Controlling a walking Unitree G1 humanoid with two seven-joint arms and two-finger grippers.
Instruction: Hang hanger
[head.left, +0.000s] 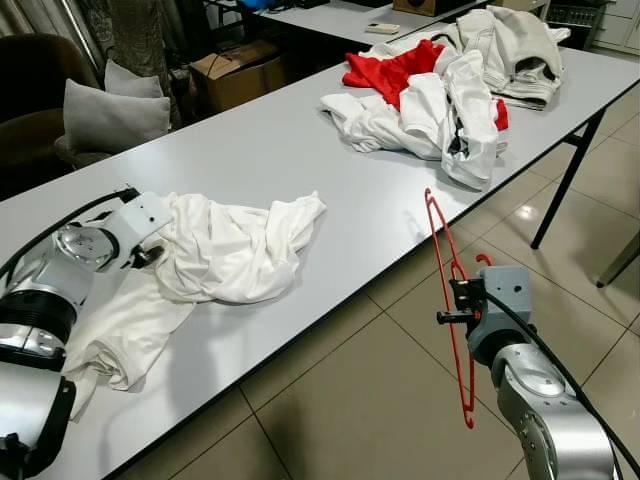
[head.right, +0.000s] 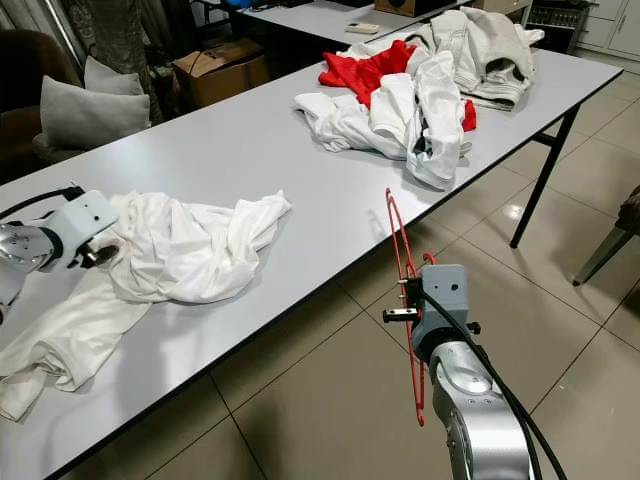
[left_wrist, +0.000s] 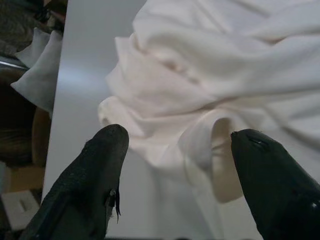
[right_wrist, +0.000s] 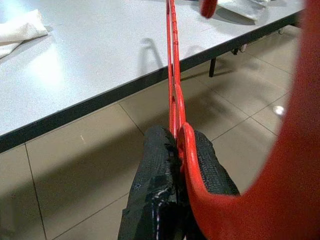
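A red wire hanger (head.left: 449, 300) stands upright in the air beside the table's front edge, held by my right gripper (head.left: 458, 293), which is shut on it. In the right wrist view the black fingers (right_wrist: 155, 170) clamp the red hanger (right_wrist: 172, 75) near its hook. A crumpled white shirt (head.left: 225, 245) lies on the grey table (head.left: 300, 150) at the near left. My left gripper (head.left: 152, 255) hovers above the shirt's left edge; in the left wrist view its fingers (left_wrist: 100, 165) stand open over the white cloth (left_wrist: 210, 100).
A heap of white and red garments (head.left: 440, 90) lies on the far right of the table. A dark armchair with grey cushions (head.left: 105, 115) and a cardboard box (head.left: 235, 70) stand behind the table. Tiled floor (head.left: 340, 400) stretches below the hanger.
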